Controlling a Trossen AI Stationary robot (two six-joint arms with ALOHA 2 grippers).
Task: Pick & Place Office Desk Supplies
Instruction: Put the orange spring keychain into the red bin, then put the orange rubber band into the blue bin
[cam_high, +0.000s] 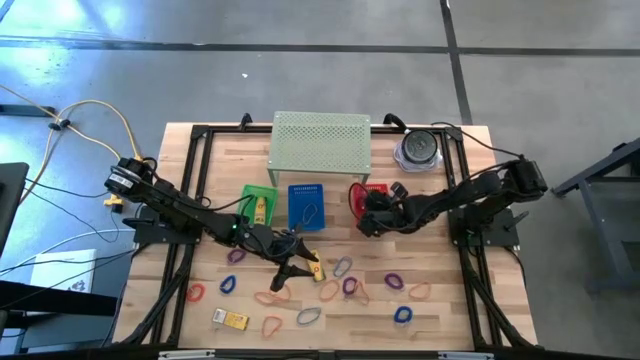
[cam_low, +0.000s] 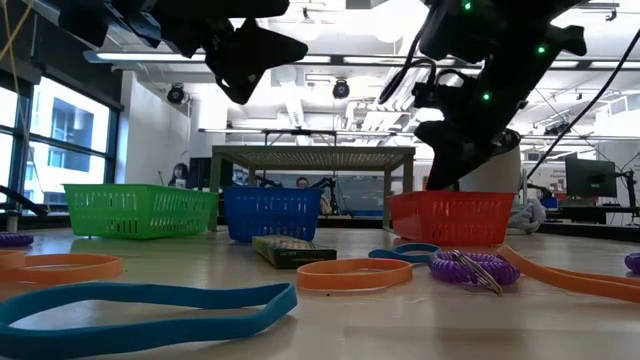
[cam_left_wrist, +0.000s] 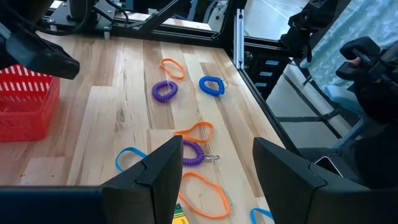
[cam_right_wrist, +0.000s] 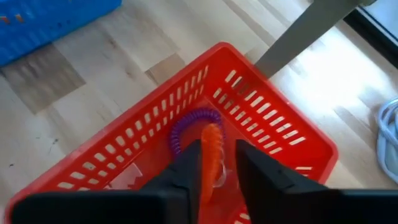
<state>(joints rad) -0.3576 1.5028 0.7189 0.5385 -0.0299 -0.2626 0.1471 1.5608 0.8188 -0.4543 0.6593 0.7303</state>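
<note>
My right gripper (cam_right_wrist: 219, 155) hangs over the red basket (cam_right_wrist: 261, 112), fingers apart and slanting down into it. An orange rubber band (cam_right_wrist: 210, 140) stands on end between them, its lower end in the basket beside a purple coil band (cam_right_wrist: 186, 121). My left gripper (cam_left_wrist: 217, 180) is open over the table's middle (cam_high: 295, 262) with nothing between its fingers. Purple (cam_left_wrist: 165, 91), blue (cam_left_wrist: 211, 85) and orange (cam_left_wrist: 199, 130) bands lie on the wood beyond it. A yellow packet (cam_high: 230, 319) lies near the front edge. My right gripper has the orange band's upper part (cam_right_wrist: 210, 155) between its fingers, close against one finger (cam_right_wrist: 186, 168), with a gap showing on the other side. I cannot tell whether the band touches that finger. The fingers come from above, slanting down along the band.
A green basket (cam_high: 258, 205) and a blue basket (cam_high: 307, 207) stand left of the red one. Behind them are the pale green perforated shelf (cam_high: 320, 140) and a round grey-and-clear object (cam_high: 418, 148). Several bands are scattered over the near half of the table (cam_high: 340, 290).
</note>
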